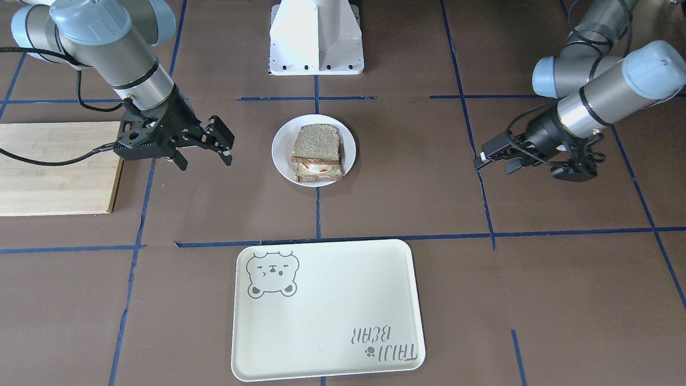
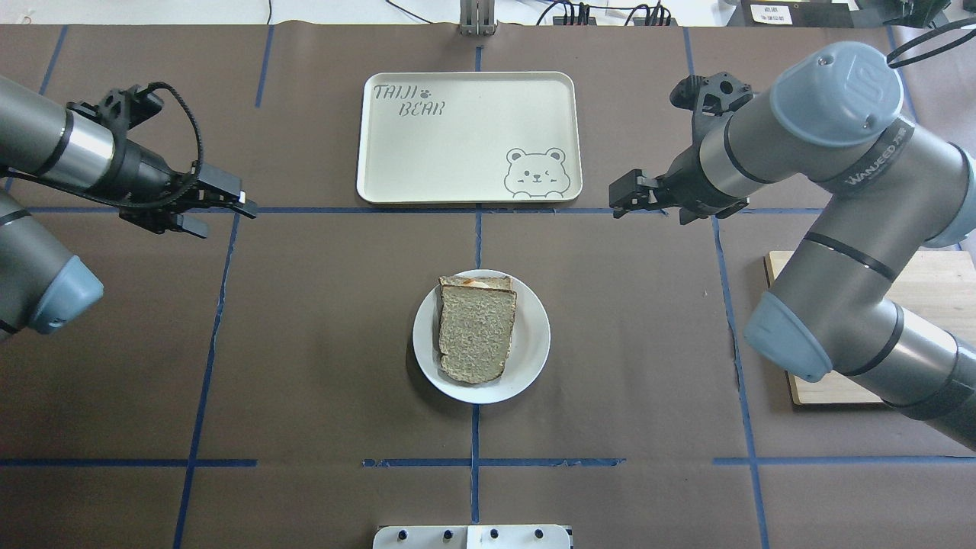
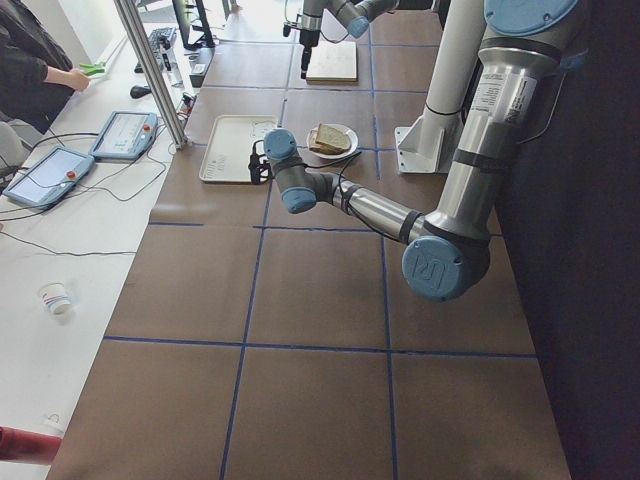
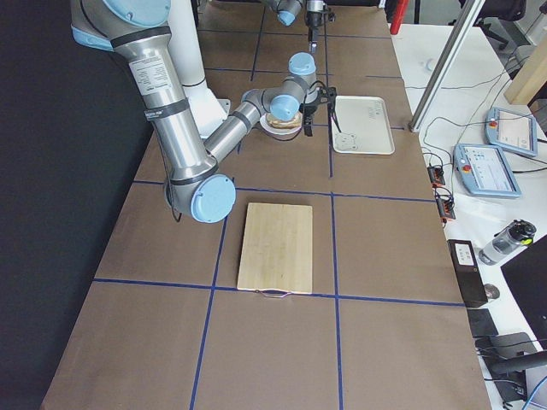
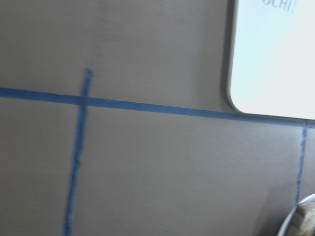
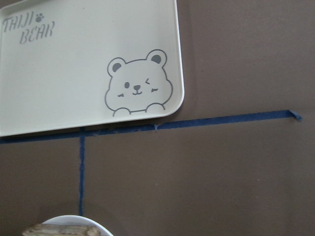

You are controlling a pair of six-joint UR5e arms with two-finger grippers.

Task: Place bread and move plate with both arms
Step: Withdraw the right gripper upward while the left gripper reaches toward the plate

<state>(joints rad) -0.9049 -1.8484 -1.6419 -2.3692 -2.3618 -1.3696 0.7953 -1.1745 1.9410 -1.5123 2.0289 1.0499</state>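
The plain bread slice [image 1: 316,143] [image 2: 476,332] lies on top of an egg-topped toast slice [image 1: 319,172] on the small white plate [image 1: 281,147] [image 2: 534,343] at the table's middle. My left gripper [image 2: 229,210] [image 1: 490,159] hovers open and empty, well off to the plate's left and a little beyond it. My right gripper [image 2: 621,198] [image 1: 206,150] hovers open and empty, off to the plate's right and a little beyond it. Neither gripper touches the plate. The plate's rim [image 6: 74,220] shows at the bottom of the right wrist view.
A cream rectangular tray with a bear drawing [image 2: 465,152] [image 1: 327,311] [image 6: 74,73] lies beyond the plate. A wooden board [image 1: 53,166] [image 2: 945,282] lies on my right side, partly under the right arm. The white base block [image 1: 316,37] stands on the near side of the plate.
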